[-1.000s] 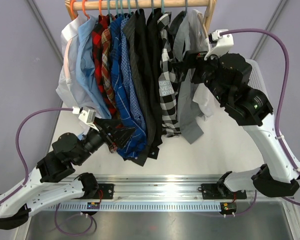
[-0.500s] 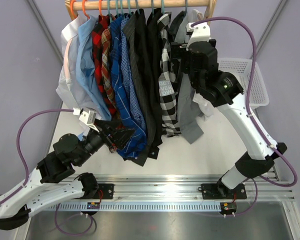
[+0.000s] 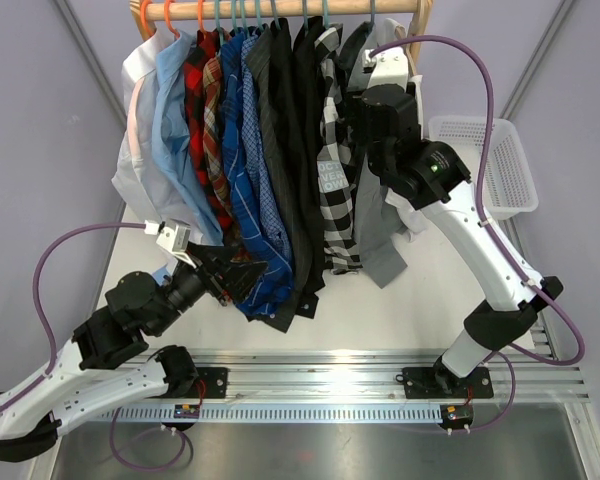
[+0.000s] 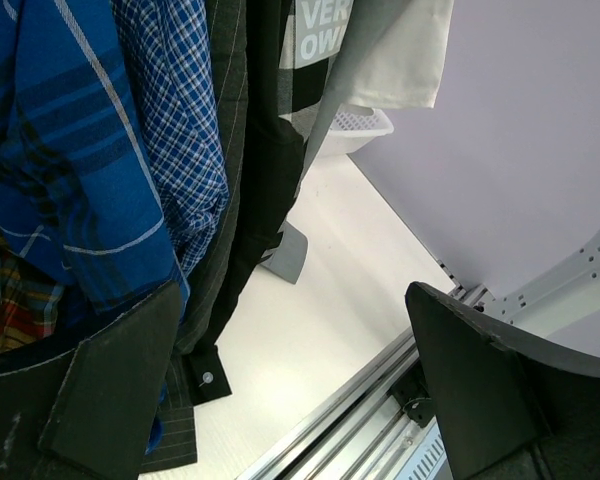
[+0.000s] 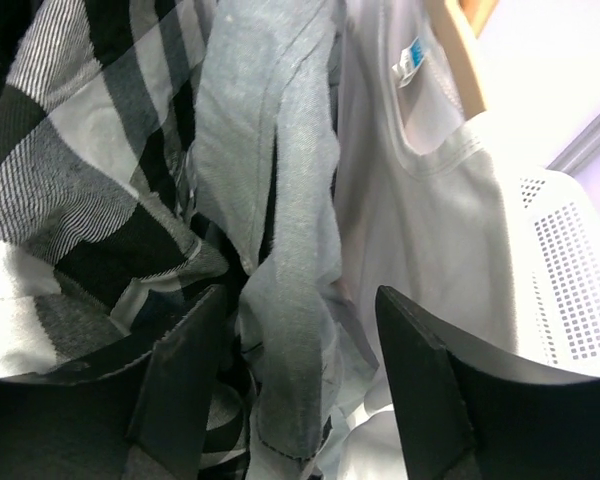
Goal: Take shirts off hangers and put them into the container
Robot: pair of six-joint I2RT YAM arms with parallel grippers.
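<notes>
A row of shirts [image 3: 270,150] hangs from hangers [image 3: 238,12] on a wooden rod [image 3: 310,8]. My right gripper [image 3: 356,112] is pushed in among the rightmost ones. In the right wrist view its jaws [image 5: 305,385] stand apart around a hanging fold of the plain grey shirt [image 5: 280,200]. The cloth is not pinched, and a gap shows beside the right finger. A black-and-white check shirt [image 5: 90,170] hangs to its left. My left gripper [image 3: 238,276] is open at the hem of the blue check shirt [image 4: 70,190], with nothing between its fingers [image 4: 110,390]. The white container [image 3: 495,170] stands at the back right.
A white shirt [image 5: 420,220] hangs right of the grey one, close to the container's lattice wall [image 5: 570,270]. A black cuff [image 4: 205,375] dangles low by the left finger. The metal base rail [image 3: 330,375] runs along the near edge of the table [image 3: 400,310].
The right arm swung left and down, from beside the shirts to in among them at the rod's right end, and its jaws have narrowed. The left arm has barely moved.
</notes>
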